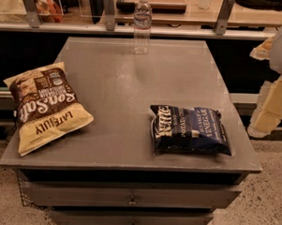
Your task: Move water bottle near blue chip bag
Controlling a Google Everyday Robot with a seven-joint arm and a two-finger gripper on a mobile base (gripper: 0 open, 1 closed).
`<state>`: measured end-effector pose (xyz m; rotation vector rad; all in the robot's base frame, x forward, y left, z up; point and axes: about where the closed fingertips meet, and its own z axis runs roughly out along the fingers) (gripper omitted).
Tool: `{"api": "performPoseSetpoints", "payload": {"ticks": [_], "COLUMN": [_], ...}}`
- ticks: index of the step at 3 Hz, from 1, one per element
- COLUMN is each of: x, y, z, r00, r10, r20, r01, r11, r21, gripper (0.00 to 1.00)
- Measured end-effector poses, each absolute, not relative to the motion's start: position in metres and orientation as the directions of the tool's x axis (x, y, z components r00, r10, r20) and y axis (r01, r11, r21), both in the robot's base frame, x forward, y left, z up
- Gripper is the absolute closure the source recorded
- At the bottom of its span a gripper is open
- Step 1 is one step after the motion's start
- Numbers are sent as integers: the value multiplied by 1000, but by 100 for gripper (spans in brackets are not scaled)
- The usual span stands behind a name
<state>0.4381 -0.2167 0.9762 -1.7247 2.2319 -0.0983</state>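
Observation:
The water bottle (142,24) stands upright at the far edge of the grey table (133,86), clear with a white cap and a pale label band. The blue chip bag (189,129) lies flat at the near right of the table, dark navy with white "Kettle" and "vinegar" lettering. My gripper (267,110) shows as pale cream parts at the right edge of the view, off the table's right side, well away from the bottle and to the right of the blue bag. It holds nothing that I can see.
A larger yellow-and-brown chip bag (45,105) lies at the near left of the table. Behind the table runs a counter with a rail and metal posts (108,12). Drawers (132,198) sit under the tabletop. Speckled floor lies to the right.

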Motion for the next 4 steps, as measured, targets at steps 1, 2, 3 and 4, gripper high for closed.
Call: {"api": "performPoseSetpoints", "payload": {"ticks": [1,2,3,4], "x": [439,457,498,545], "y": [-216,-209,-183,-146], "z": [977,976,960,947], "r00": [-221,-228,-258,-282], "r10": [-953,-942,-902,-833], "r20": [-209,-246,-347,-477], "r01": [-930,-918,-898,-868], "r11": [270,292,356,433], "r21": [-250,-266,-260,-242], "gripper": [0,0,0,0]}}
